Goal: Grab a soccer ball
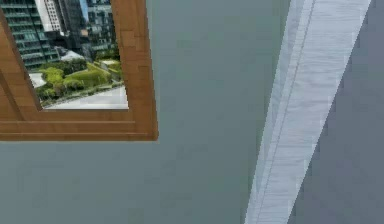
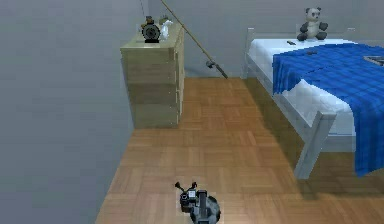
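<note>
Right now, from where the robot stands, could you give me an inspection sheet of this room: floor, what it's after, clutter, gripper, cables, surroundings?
Surface: bare wooden floor.
Job's things: nothing seen.
Clutter: small dark object atop a wooden dresser; toy bear sitting on the bed; thin rod leaning at the wall.
Grippers: gripper at the arm side view's bottom edge, bare floor behind it, holding nothing.
Cables: nothing seen.
Surroundings: grey wall ahead, wood-framed window with a city outside, white strip running up the wall.

Panda toy [image 2: 314, 22] on bed [image 2: 268, 58], dresser [image 2: 153, 85] on floor [image 2: 230, 140]
</note>
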